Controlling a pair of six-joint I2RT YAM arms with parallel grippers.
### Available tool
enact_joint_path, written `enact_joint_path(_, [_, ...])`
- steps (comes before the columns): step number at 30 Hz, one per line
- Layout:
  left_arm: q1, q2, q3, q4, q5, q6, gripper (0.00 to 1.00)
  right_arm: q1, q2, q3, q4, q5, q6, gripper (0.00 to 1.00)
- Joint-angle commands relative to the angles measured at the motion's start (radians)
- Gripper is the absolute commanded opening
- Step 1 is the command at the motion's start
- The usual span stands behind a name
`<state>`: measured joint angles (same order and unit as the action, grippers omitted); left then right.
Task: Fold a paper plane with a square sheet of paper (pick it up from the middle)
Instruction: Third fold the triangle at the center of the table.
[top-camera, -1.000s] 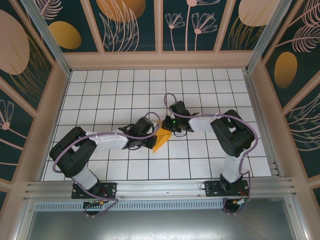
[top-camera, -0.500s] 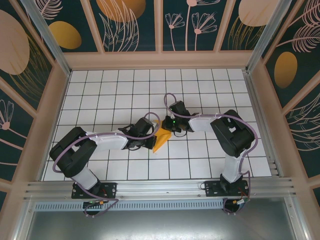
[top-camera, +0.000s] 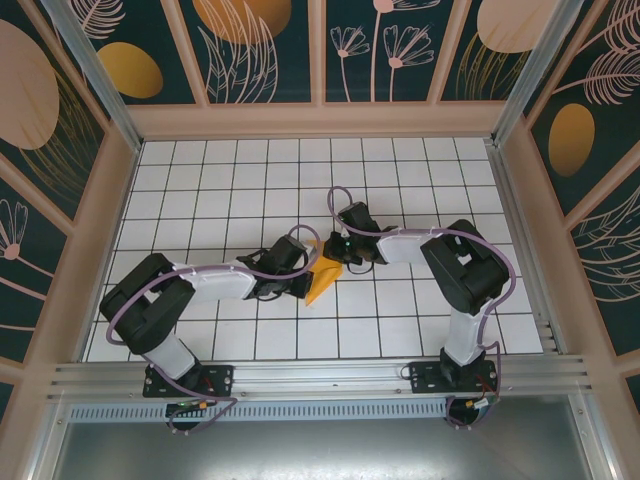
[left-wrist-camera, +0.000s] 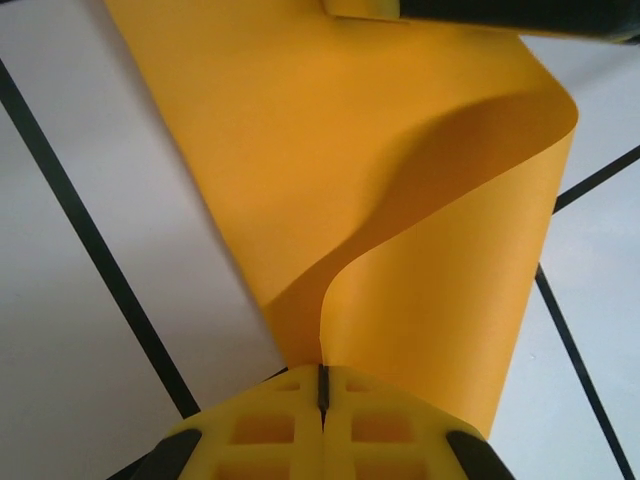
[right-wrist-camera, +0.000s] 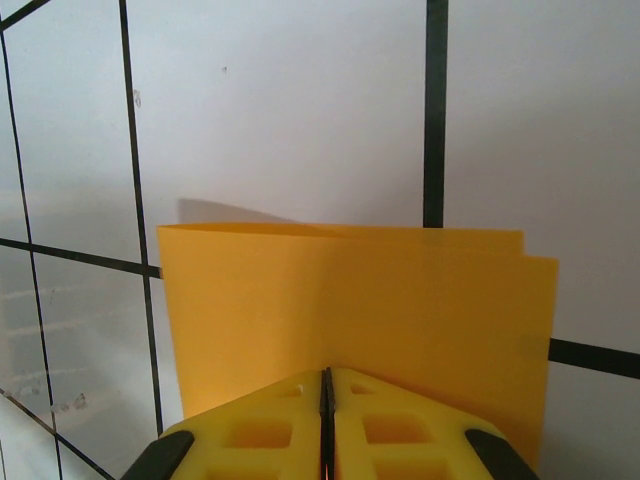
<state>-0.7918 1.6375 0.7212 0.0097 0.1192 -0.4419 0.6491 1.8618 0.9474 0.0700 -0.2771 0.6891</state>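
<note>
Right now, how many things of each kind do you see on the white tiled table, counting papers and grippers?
Paper: 1 (folded orange-yellow paper sheet)
Grippers: 2 (left gripper, right gripper, yellow-fingered, both shut on the sheet)
Total: 3

No text, label, brand, number or sign can be read. The folded paper (right-wrist-camera: 350, 300) is seen to be plain, and black grid lines alone are drawn on the bench (top-camera: 220, 180).

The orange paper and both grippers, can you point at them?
paper (top-camera: 321, 282): top view, its bare middle.
left gripper (left-wrist-camera: 322, 376): left wrist view, seam between its shut fingertips.
right gripper (right-wrist-camera: 326, 381): right wrist view, seam between its shut fingertips.
</note>
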Motion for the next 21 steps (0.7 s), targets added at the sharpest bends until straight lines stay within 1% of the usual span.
enact_joint_path(1, [0.005, 0.027, 0.008, 0.002, 0.005, 0.017, 0.0, 0.021, 0.041, -0.004, -0.083, 0.025, 0.006, 0.1])
enact_joint_path(8, [0.006, 0.035, 0.003, -0.012, 0.001, 0.012, 0.0, 0.021, 0.035, 0.003, -0.09, 0.033, 0.01, 0.1])
enact_joint_path(11, [0.005, 0.021, -0.006, -0.009, -0.001, 0.011, 0.0, 0.02, -0.014, 0.006, -0.1, 0.059, 0.008, 0.1])
enact_joint_path(14, [0.006, 0.019, -0.003, -0.013, -0.004, 0.011, 0.0, 0.017, -0.105, -0.002, -0.092, 0.079, 0.01, 0.1])
enact_joint_path(16, [0.005, 0.016, -0.005, -0.011, -0.003, 0.011, 0.0, 0.017, -0.198, -0.049, -0.064, 0.102, 0.038, 0.1])
enact_joint_path(19, [0.005, 0.015, -0.006, -0.008, -0.003, 0.011, 0.0, 0.018, -0.338, -0.184, 0.031, 0.12, 0.123, 0.07])
enact_joint_path(20, [0.005, 0.016, -0.006, -0.008, -0.002, 0.011, 0.0, 0.019, -0.376, -0.236, 0.068, 0.116, 0.154, 0.05])
enact_joint_path(21, [0.005, 0.017, -0.007, -0.007, 0.0, 0.011, 0.0, 0.023, -0.422, -0.294, 0.121, 0.1, 0.188, 0.01])
